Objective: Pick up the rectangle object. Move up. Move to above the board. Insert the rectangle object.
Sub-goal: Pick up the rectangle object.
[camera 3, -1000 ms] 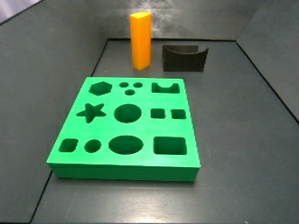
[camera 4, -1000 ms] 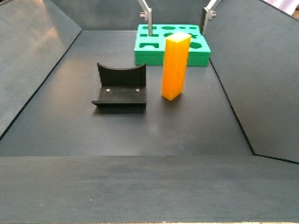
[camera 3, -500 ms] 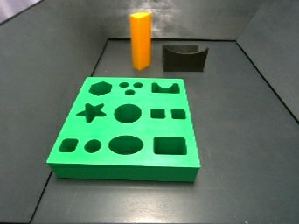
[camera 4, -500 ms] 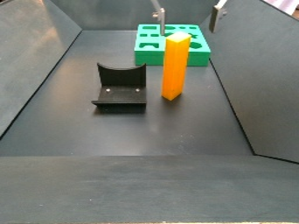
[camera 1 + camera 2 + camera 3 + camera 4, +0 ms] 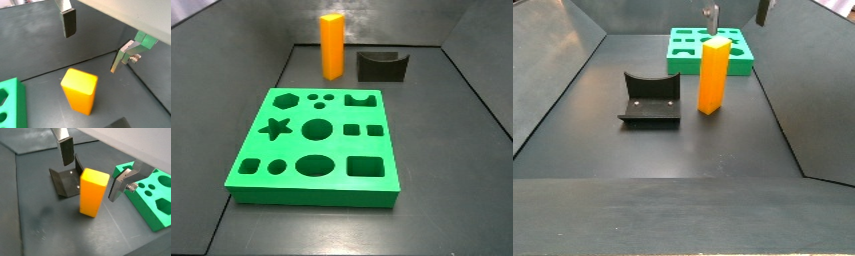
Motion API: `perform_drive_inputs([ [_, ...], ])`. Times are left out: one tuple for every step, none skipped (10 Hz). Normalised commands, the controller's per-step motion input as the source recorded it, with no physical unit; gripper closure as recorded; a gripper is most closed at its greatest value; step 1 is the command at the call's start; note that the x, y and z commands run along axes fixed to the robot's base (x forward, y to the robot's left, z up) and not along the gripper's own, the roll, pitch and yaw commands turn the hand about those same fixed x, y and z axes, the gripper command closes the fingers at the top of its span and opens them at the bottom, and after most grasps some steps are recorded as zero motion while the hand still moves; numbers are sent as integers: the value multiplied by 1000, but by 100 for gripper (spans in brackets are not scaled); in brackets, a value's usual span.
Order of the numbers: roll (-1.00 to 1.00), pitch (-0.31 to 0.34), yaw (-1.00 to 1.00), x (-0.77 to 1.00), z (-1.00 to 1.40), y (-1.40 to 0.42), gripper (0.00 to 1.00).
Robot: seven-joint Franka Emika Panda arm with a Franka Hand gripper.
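The rectangle object is a tall orange block (image 5: pixel 331 45) standing upright on the dark floor beyond the far end of the board (image 5: pixel 315 145), a green slab with shaped cutouts. Both side views show the block (image 5: pixel 714 78) and the board (image 5: pixel 691 52). My gripper (image 5: pixel 736 12) is open and empty, high above the block, and only its fingertips show there. In both wrist views the block (image 5: pixel 80 90) (image 5: pixel 92 190) stands below the gripper (image 5: pixel 93 42) (image 5: pixel 92 168), a little off the gap between the two fingers (image 5: pixel 65 150). The gripper is out of view in a side view.
A dark fixture with a curved notch (image 5: pixel 649 98) stands close beside the orange block and also shows in a side view (image 5: pixel 382 66) and a wrist view (image 5: pixel 67 180). Grey sloping walls (image 5: pixel 553 70) enclose the floor on all sides.
The gripper's fingertips have shifted sideways along the top of a side view and the gap between them now sits less directly over the orange block. The block, board and fixture have not moved.
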Motion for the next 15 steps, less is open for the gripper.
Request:
perform_drive_inputs([
  [-100,0,477,103,-534,-531,0],
  [-133,0,437,391,-234,-460,0],
  [-124,63,469,580,0,-251,0],
  [-143,73,474,486,151,-134,0],
  [-169,54,509,357,114,0,0],
  [-110,30,511,263,-134,83,0],
  [-19,0,383,43,-437,34,0],
  [53,-24,263,-57,-571,0,0],
  [41,-3,214,-120,-471,0,0],
  [0,0,157,0,-403,0,0],
  [0,0,0,0,-103,40,0],
  [10,0,0,0,0,0,0],
  [0,0,0,0,0,0,100],
  [133,0,0,0,0,-151,100],
  [139,0,0,0,0,-140,100],
])
